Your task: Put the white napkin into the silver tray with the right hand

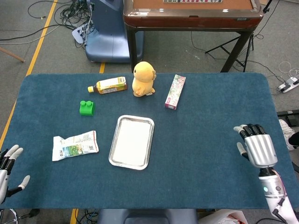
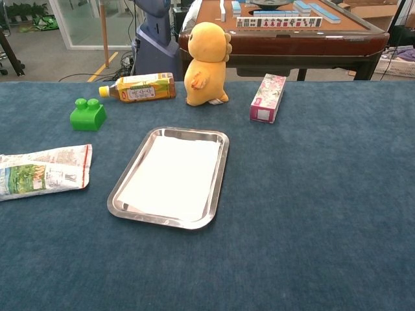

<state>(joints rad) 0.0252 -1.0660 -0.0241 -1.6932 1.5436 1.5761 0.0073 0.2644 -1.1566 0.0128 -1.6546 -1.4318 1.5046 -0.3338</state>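
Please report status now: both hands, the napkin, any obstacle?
Left hand open, idle. Right hand open, holds nothing. White napkin lies flat inside silver tray. No obstacle near tray.

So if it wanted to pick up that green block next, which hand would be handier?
Probably the left hand. It hangs open at the table's left edge, the same side as the green block. The right hand is open too, but at the far right, beyond the tray.

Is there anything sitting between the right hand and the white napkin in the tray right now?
Nothing visible does. The right hand is over bare blue cloth, and the white napkin lies flat in the silver tray.
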